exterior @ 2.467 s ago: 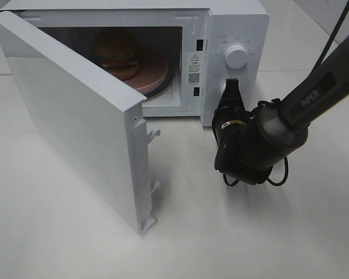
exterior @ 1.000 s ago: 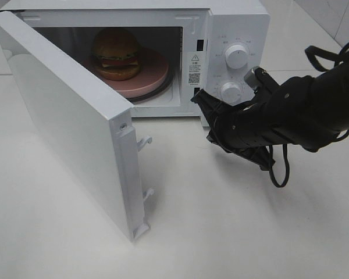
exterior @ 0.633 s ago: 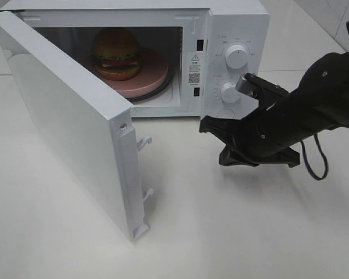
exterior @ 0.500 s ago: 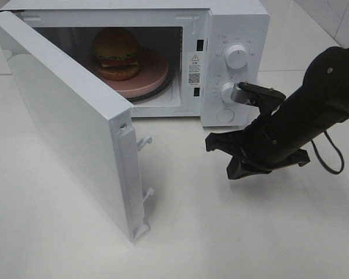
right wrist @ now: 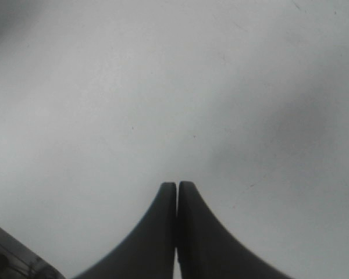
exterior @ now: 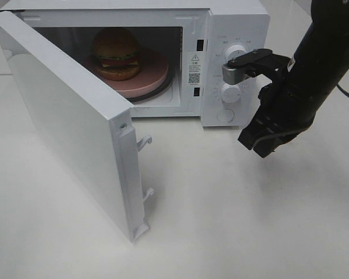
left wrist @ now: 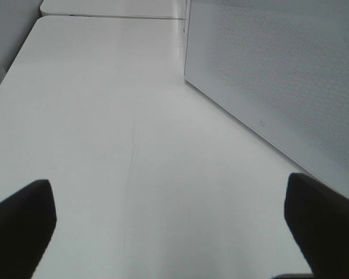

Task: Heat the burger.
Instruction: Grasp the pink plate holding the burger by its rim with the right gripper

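Exterior high: burger on plate in open microwave; R gripper pinched together, L gripper out of view.

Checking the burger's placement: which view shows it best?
The exterior high view: the burger sits on the pink plate inside the open microwave. Neither wrist view shows it; both face the table.

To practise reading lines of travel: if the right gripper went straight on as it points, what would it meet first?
Probably the smooth white tabletop: the shut black right gripper points down at it, nothing between.
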Tool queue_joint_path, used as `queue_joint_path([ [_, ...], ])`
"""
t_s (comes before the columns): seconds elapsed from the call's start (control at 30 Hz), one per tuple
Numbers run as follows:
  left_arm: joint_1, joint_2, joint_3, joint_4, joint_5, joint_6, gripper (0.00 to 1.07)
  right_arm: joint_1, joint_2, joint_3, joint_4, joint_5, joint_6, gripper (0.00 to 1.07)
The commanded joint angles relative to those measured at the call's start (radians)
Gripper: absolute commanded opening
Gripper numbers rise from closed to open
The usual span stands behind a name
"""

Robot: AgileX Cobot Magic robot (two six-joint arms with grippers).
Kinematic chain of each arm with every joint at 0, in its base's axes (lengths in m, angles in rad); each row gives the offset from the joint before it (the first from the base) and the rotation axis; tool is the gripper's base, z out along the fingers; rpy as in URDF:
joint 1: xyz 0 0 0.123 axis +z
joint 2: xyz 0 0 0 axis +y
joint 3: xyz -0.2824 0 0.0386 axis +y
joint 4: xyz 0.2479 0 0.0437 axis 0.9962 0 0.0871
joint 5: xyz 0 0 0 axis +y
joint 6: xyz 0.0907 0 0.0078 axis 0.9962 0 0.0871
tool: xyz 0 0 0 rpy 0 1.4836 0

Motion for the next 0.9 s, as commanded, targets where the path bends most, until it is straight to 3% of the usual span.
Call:
queue_joint_path([
  [0.03, 0.003, -0.004, 0.005, -0.001, -0.013, -0.006, 1.0, -0.004, -0.009, -0.05, -0.003, 0.126, -0.264, 0.03],
  [0.5, 0.003, -0.004, 0.005, -0.001, -0.013, -0.006, 1.0, -0.004, -0.009, -0.058, -0.007, 0.172, -1.149, 0.12],
  [0.9, 0.003, -0.004, 0.005, -0.001, -0.013, -0.006, 1.0, -0.002, -0.009, -0.058, -0.012, 0.092, -1.29, 0.28],
])
